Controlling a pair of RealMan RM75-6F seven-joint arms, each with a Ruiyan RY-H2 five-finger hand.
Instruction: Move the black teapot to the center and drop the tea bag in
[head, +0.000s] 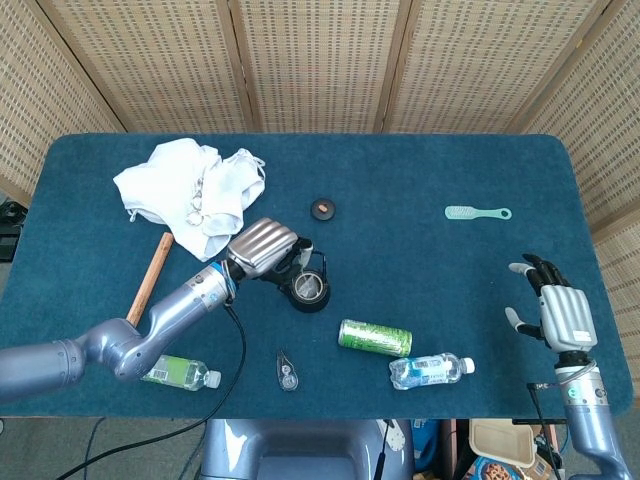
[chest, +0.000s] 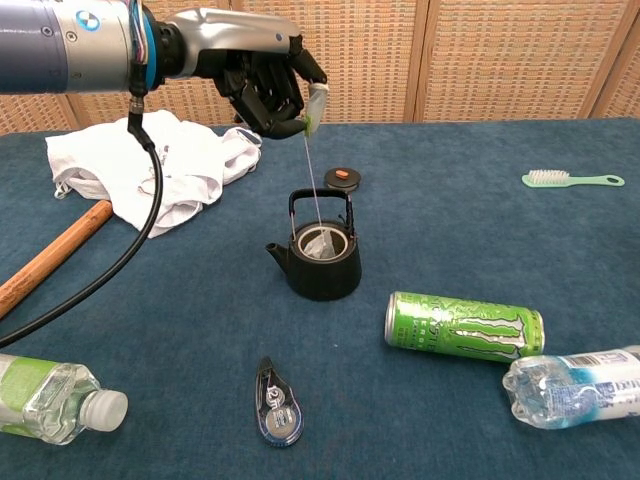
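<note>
Black teapot (chest: 322, 268) upright on blue table (chest: 470, 220), tea bag (chest: 320, 244) resting in its mouth, string rising to left hand (chest: 262, 88), lid (chest: 342, 179) behind.
</note>
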